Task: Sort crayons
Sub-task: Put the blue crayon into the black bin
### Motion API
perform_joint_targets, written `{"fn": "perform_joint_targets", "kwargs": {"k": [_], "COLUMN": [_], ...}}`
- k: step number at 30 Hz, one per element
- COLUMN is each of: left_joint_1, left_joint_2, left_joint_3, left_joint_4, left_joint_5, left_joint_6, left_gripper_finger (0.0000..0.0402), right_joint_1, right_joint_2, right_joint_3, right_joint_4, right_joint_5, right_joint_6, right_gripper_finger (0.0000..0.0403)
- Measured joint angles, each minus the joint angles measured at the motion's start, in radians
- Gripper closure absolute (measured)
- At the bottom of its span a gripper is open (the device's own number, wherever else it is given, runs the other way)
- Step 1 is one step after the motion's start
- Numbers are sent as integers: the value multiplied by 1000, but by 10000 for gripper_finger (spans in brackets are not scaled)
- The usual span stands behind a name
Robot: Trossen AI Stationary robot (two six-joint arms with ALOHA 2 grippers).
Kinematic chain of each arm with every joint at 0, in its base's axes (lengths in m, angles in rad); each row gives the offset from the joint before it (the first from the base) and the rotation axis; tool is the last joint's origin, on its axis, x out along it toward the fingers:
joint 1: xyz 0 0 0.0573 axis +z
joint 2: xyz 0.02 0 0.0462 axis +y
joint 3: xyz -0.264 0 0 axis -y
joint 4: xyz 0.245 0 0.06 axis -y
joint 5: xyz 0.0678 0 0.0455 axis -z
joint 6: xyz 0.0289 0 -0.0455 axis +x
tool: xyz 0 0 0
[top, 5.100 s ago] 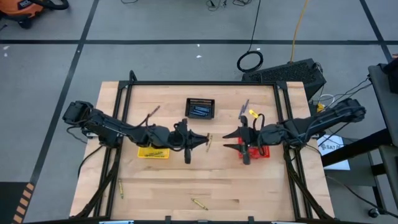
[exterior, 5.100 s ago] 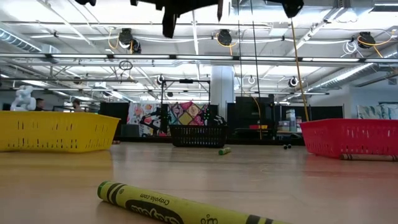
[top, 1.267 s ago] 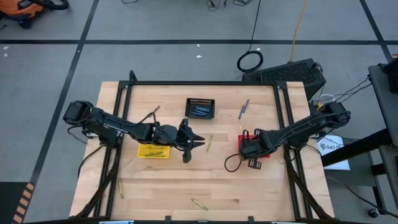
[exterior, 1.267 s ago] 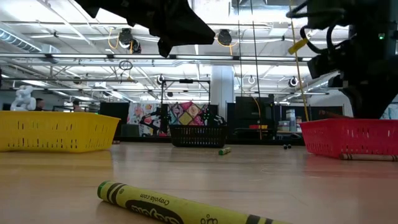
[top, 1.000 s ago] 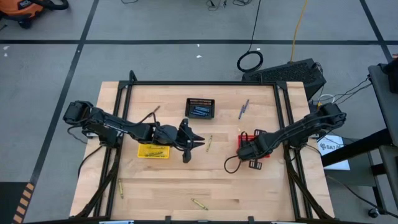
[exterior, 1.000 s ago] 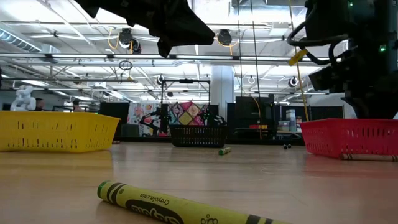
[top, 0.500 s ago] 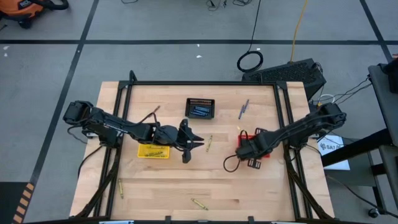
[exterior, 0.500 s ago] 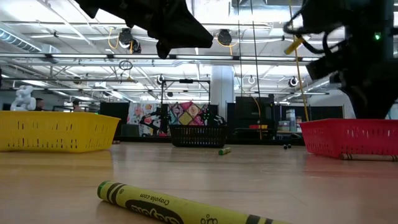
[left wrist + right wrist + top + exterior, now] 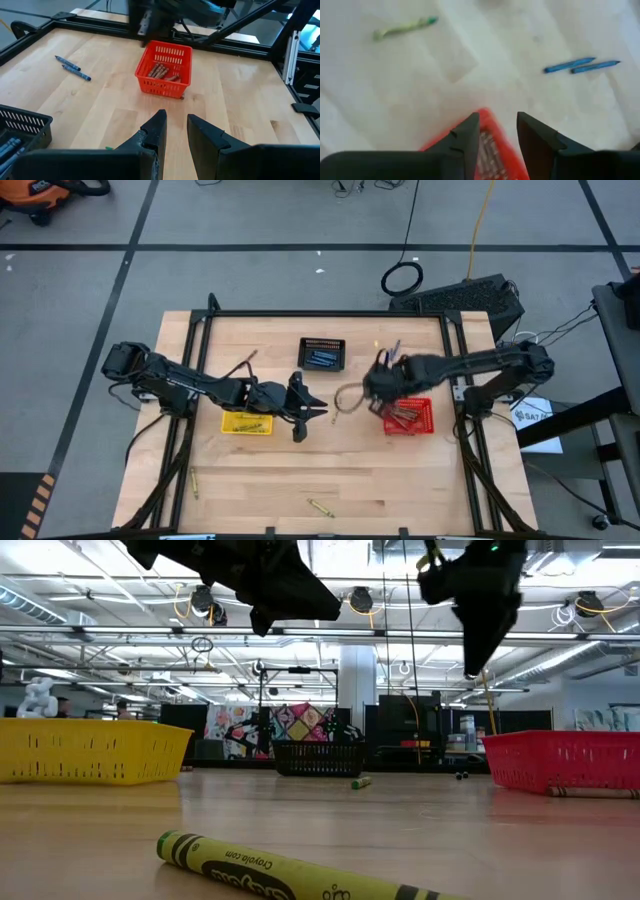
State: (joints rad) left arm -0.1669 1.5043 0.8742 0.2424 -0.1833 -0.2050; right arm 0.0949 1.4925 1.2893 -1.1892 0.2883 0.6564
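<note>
My right gripper (image 9: 378, 380) hangs open and empty above the table, just beyond the red basket (image 9: 410, 418) that holds several brown-red crayons (image 9: 162, 71). The right wrist view shows its fingers (image 9: 470, 137) apart, with the basket's rim (image 9: 487, 120) below them. Two blue crayons (image 9: 580, 65) and a yellow-olive crayon (image 9: 402, 28) lie farther off. My left gripper (image 9: 318, 409) hovers open and empty at mid-table beside the yellow basket (image 9: 247, 423). Blue crayons lie in the black basket (image 9: 321, 354). In the low view the right gripper (image 9: 480, 610) hangs high.
Loose yellow-olive crayons lie near the front edge (image 9: 320, 507) and at the front left (image 9: 193, 480); one fills the low view's foreground (image 9: 280, 870). A brown crayon (image 9: 247, 360) lies at the back left. A black frame (image 9: 325, 313) rims the table.
The right gripper came down over the red basket, then swung up and away from it toward the table's middle. The left arm has moved down and its gripper has opened.
</note>
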Motion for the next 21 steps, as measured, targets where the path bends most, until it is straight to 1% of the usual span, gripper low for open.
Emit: {"fn": "perform_joint_targets", "kwargs": {"k": [6,12,16,21], "left_joint_1": [-7,-26,-31,-31], "left_joint_2": [0,0,0,0], "left_joint_3": [0,0,0,0], "left_joint_4": [-1,-1,-1,-1], "left_joint_5": [0,0,0,0], "left_joint_6": [0,1,1,1], "left_gripper_finger": [320,320,320,320], "right_joint_1": [-188,-373,-478,-585], "right_joint_2": [0,0,0,0], "right_joint_3": [9,9,9,9], "right_joint_4": [4,35,64,117], "right_joint_5": [-3,-4,-5,-5], "right_joint_6": [-33,25,15,65], "right_gripper_finger": [284,284,285,284]}}
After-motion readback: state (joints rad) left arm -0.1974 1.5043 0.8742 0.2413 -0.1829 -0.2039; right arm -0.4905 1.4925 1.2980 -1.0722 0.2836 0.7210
